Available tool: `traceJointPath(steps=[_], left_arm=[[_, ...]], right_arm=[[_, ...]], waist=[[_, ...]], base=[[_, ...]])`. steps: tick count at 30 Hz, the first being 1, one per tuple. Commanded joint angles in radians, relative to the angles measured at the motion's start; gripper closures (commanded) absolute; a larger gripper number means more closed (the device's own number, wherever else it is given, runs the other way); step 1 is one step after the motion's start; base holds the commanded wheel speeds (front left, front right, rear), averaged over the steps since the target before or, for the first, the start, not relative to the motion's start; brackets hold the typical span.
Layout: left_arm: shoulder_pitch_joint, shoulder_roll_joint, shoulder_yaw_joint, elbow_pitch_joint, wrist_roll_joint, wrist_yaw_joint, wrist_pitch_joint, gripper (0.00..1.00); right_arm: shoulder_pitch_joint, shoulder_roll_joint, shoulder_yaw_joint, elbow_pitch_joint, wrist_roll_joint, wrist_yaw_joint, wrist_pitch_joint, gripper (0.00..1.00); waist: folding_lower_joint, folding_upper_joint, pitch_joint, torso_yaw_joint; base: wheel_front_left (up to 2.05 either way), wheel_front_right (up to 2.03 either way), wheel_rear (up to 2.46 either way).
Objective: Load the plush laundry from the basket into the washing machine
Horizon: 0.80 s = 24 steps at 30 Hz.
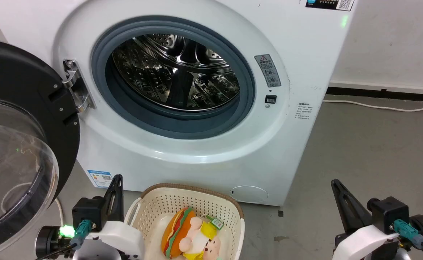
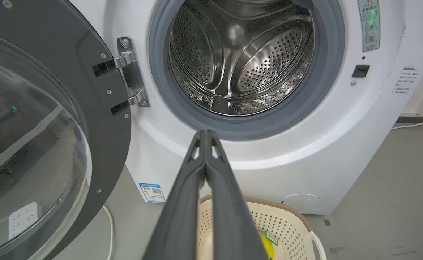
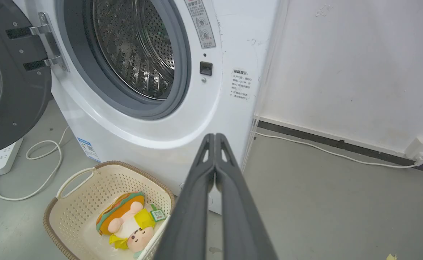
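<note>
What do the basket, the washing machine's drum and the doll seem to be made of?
Basket: probably matte cream plastic, with moulded holes and a brown woven-look rim. Washing machine's drum: polished steel, judging by mirror-like reflections. Doll: apparently soft plush fabric.

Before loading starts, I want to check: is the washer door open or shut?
Open. The door hangs swung out on its hinge, and the drum shows uncovered inside the gasket.

The drum (image 1: 175,72) is shiny perforated steel, its gasket (image 1: 175,126) matt rubber. The basket (image 1: 161,206) is perforated plastic; the doll (image 1: 197,234) soft plush.
</note>
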Motion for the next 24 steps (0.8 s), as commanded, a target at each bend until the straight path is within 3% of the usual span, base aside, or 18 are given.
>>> traceJointPath(steps=[1,24], left_arm=[[0.015,0.0,0.0,-0.004,0.003,-0.004,0.0,1.0],[0.015,0.0,0.0,-0.004,0.003,-0.004,0.0,1.0]], right_arm=[[-0.011,0.0,-0.001,0.002,-0.008,-0.001,0.001,1.0],[-0.011,0.0,-0.001,0.002,-0.008,-0.001,0.001,1.0]], waist=[[0.0,0.0,0.0,0.0],[0.0,0.0,0.0,0.0]], base=[[0.0,0.0,0.0],[0.0,0.0,0.0]])
